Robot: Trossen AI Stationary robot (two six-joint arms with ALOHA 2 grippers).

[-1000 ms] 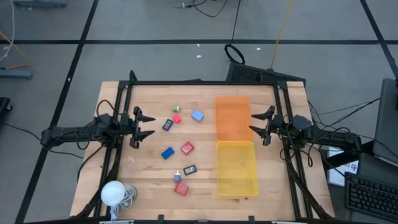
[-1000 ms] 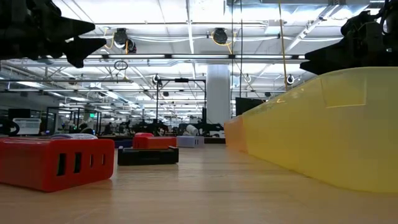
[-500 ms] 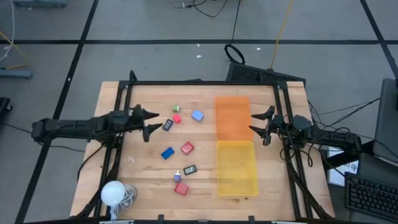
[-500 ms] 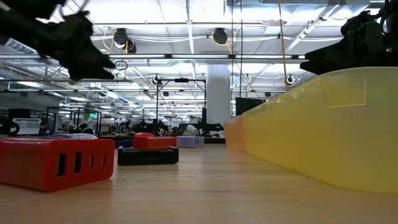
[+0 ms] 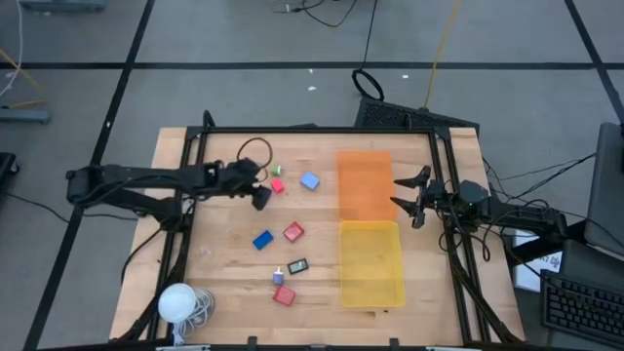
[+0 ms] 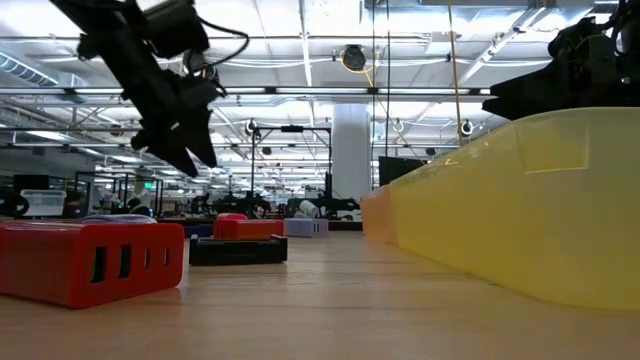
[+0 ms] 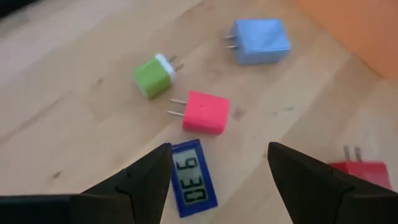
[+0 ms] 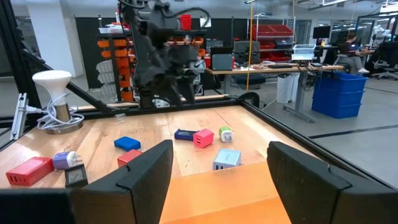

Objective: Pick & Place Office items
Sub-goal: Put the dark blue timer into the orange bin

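Hovering left gripper (image 7: 217,180) frames a blue display piece (image 7: 193,178) digits-up.

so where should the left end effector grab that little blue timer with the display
The blue timer lies flat, display up, and is long and narrow. Come straight down with the left end effector, which is open above it, and pinch across its two long edges near the middle. The pink plug sits close off one short end, so I'd stay clear of that end.

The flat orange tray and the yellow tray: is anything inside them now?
Nothing shows inside the flat orange tray or the yellow tray from above. The low view shows only the yellow tray's outer wall, so it adds nothing.
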